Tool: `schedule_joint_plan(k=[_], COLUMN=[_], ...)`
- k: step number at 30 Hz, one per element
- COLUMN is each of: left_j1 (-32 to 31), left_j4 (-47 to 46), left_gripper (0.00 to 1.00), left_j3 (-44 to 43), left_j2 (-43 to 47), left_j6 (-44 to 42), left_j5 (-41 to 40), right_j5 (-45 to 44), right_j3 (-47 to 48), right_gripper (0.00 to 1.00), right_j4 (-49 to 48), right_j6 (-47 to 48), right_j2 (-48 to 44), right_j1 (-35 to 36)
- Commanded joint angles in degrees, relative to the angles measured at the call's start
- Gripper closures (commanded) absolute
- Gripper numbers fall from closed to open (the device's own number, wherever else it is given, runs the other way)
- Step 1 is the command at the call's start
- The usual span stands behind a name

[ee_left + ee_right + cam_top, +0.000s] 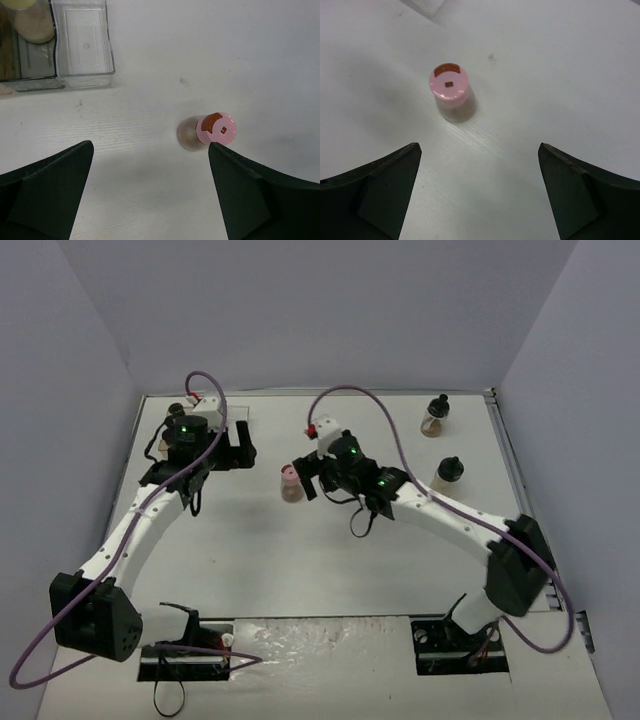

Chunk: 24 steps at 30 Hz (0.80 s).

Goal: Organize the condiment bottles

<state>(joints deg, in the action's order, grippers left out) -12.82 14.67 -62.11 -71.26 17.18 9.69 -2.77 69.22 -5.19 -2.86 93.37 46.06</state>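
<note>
Black fingers (375,195) of our right gripper (480,197) stand wide apart with nothing between them. Ahead of them, a little left of their midline, the pink-capped bottle (449,90) stands upright on the bench (560,75), long axis vertical, cap towards the camera. From above, this gripper sits just beside the bottle, so we judge the right arm the nearer. Our left gripper (150,197) is likewise spread and holds nothing; the bottle lies ahead and off to its right. Beyond it we see the tray's clear section (82,45) and a grey section (30,60) holding a yellow-capped bottle (32,25), cut off by the frame. Two knob-capped bottles (436,416) stand at the far right. We cannot find the dark narrow ones; overhead, the left arm covers most of the tray.
</note>
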Motion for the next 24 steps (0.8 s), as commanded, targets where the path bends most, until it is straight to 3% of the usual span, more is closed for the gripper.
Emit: schedule_joint_plan(k=[1, 8, 17, 24], left_j1=[-7.22, -17.4, -21.9, -21.98], left_j4=[-5.46, -8.21, -3.14, -0.08], left_gripper=[0.03, 0.03, 0.03, 0.2], left_j3=[-2.21, -7.31, -12.73, -14.18], left_j2=[-3.38, -12.93, -23.94, -28.34], left_j6=[4.71, 5.66, 8.32, 12.31], left_j5=[-4.97, -14.03, -22.02, -24.02], right_j5=[-6.81, -7.78, -9.67, -9.38], right_j3=[-9.87, -20.17, -23.48, -24.22], right_gripper=[0.0, 0.0, 0.0, 0.0], right_j4=[1.17, 2.24, 4.8, 4.75], right_j6=[-2.62, -6.47, -6.2, -5.56], right_j2=[-18.48, -36.75, -42.13, -42.76], right_j1=[-4.76, -12.18, -12.88, -13.0])
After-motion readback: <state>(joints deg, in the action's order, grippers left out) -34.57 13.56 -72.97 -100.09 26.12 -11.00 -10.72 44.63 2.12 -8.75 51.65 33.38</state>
